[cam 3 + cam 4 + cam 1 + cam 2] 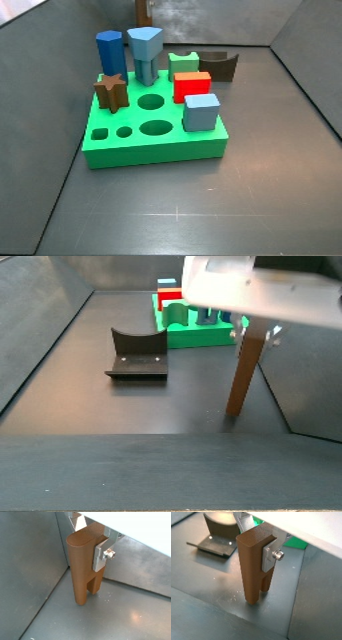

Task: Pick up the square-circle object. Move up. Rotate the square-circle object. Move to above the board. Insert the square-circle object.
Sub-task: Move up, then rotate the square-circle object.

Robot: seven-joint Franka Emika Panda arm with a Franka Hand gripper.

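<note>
The square-circle object is a plain mid-brown elongated block, hanging upright with its notched end down, several centimetres above the dark floor. My gripper is shut on its upper part, and a silver finger lies flat against one side in both wrist views; the other finger is mostly hidden behind the block. In a side view the block hangs under the gripper, apart from the green board and on the near side of it. The board shows round and shaped holes in its top.
Blue pegs, a brown star piece, a red cube and a light blue cube stand on the board. The fixture stands on the floor beside the board. Grey walls enclose the floor; one wall is close to the block.
</note>
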